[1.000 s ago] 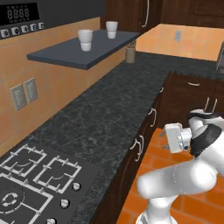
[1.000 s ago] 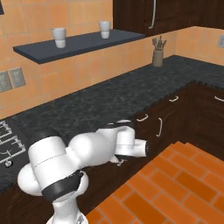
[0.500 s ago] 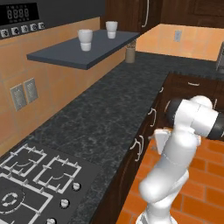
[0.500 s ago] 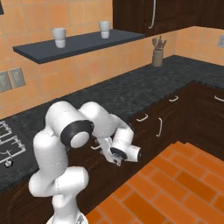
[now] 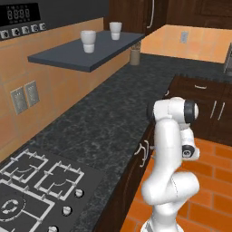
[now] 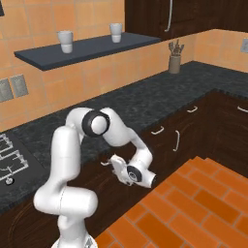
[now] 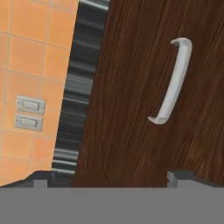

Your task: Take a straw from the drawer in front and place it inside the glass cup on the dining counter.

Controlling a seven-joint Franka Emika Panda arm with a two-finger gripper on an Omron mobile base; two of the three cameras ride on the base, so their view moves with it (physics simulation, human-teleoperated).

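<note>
— While the gripper hangs with jaws wide apart, does it hold anything?
— No, it touches nothing; it faces the shut drawer, the handle near ahead.
— So which step?
— Reaching to open it, I judge. Next: line up and close on the handle. Straw presumably inside.

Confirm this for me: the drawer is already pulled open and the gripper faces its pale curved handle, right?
Not quite. The drawer is closed: the hand view shows its flat dark wood front, nothing of the inside. The open gripper does face the pale curved handle.
</note>
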